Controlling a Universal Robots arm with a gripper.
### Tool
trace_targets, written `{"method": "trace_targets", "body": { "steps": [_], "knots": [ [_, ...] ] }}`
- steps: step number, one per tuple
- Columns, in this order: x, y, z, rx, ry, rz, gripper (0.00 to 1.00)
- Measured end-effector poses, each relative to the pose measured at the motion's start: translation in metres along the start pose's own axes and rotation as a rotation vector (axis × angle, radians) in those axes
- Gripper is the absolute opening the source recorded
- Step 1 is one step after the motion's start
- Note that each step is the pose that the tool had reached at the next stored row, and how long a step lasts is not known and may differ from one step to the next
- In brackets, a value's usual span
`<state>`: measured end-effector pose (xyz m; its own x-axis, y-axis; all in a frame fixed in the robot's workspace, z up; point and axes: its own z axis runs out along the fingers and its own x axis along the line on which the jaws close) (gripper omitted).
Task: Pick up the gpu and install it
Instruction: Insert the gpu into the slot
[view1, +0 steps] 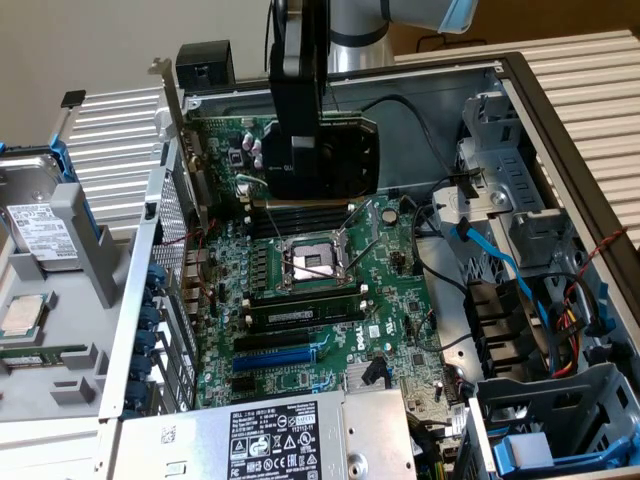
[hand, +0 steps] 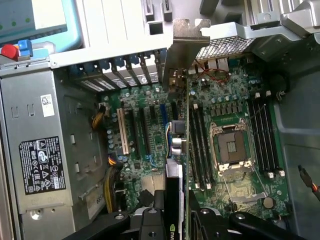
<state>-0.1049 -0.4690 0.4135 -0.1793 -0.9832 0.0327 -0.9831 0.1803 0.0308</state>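
Note:
My gripper (view1: 300, 180) is shut on the gpu (view1: 345, 150) and holds it in the air inside the open computer case. In the exterior view the card's black cooler block hangs over the far end of the green motherboard (view1: 310, 300), beyond the CPU socket (view1: 315, 262). In the wrist view the gpu (hand: 178, 145) is seen edge-on, running from between my gripper (hand: 175, 217) fingers out to its silver end bracket (hand: 185, 47) near the case's rear slot openings. The expansion slots (hand: 145, 130) lie beside and below it on the motherboard (hand: 235, 95).
A grey power supply (view1: 270, 440) closes the near end of the case, with its labelled side in the wrist view (hand: 45, 155). A drive cage (view1: 545, 430), blue and black cables (view1: 500, 260) and fans line the exterior view's right. A hard drive (view1: 40, 230) sits outside, left.

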Motion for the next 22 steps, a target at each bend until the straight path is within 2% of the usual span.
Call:
{"method": "trace_targets", "body": {
  "steps": [1,3,13,22],
  "knots": [
    [0.000,0.0000,0.0005,-0.0001,-0.0004,0.000,0.27],
    [0.000,-0.0001,0.0036,-0.0008,-0.0049,0.000,0.27],
    [0.003,-0.0013,0.0218,-0.0023,-0.0130,-0.005,0.27],
    [0.004,-0.0020,0.0359,-0.0021,-0.0189,-0.072,0.27]
  ]
}}
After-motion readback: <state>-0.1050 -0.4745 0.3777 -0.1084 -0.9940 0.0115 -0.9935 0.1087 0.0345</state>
